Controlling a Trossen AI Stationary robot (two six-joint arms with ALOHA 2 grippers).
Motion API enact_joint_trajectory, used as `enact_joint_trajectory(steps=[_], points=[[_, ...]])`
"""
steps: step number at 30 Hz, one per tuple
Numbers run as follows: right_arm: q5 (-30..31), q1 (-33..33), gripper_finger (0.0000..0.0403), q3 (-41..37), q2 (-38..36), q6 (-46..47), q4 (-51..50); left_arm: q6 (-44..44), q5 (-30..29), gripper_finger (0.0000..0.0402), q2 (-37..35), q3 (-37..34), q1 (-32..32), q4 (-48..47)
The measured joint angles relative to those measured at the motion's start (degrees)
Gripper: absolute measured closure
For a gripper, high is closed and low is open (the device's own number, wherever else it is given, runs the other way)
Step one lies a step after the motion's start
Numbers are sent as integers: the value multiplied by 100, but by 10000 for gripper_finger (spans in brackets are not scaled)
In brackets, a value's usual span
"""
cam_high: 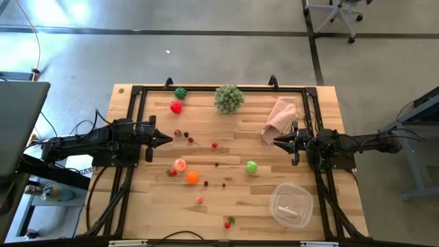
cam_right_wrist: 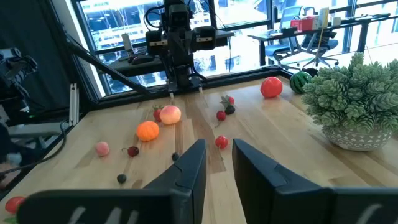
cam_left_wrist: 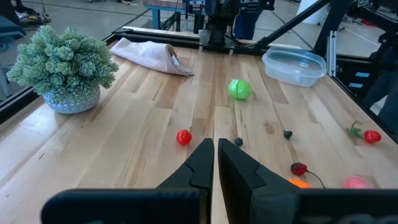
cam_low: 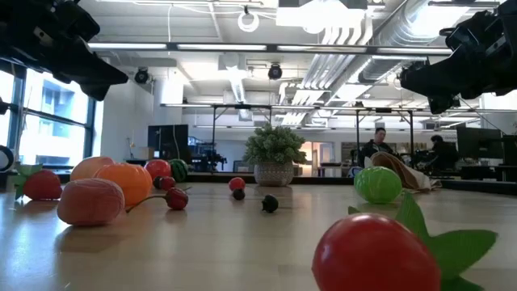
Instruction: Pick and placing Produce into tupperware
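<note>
Small toy produce lies scattered on the wooden table: a red tomato (cam_high: 176,107), a dark green melon (cam_high: 180,92), a bright green piece (cam_high: 252,166), an orange one (cam_high: 192,177), a pink one (cam_high: 180,165) and a strawberry (cam_high: 227,224). The clear round tupperware (cam_high: 291,204) stands at the near right, apparently holding nothing; it shows too in the left wrist view (cam_left_wrist: 294,65). My left gripper (cam_high: 167,139) hovers shut at the table's left, pointing right. My right gripper (cam_high: 276,142) hovers at the right, pointing left, fingers slightly apart (cam_right_wrist: 217,149).
A pale green leafy ball in a pot (cam_high: 228,98) stands at the far middle. A pink cloth (cam_high: 280,115) lies beside my right gripper on its far side. A black frame (cam_high: 206,88) runs round the table. People sit in the room behind.
</note>
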Motion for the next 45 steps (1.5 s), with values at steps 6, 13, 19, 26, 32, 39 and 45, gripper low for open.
enact_joint_trajectory(steps=[6, 13, 19, 26, 32, 39, 45], points=[[0, 1, 335, 0, 1, 0, 1, 1, 0, 387, -1, 0, 0, 0], [0, 1, 335, 0, 1, 0, 0, -1, 2, 387, 1, 0, -2, 0], [1, 1, 335, -1, 0, 0, 0, -1, 1, 387, -1, 0, -1, -1], [0, 1, 335, 0, -1, 0, -1, -1, 2, 387, 1, 0, -2, -2], [34, -1, 335, 0, -1, -216, 1, -1, 2, 387, -1, 0, -2, -2], [59, -1, 335, 0, 0, -771, 2, -1, 0, 387, 0, 0, 0, 0], [57, -1, 335, -1, 0, -750, 3, -45, 2, 387, -1, 0, 0, -9]])
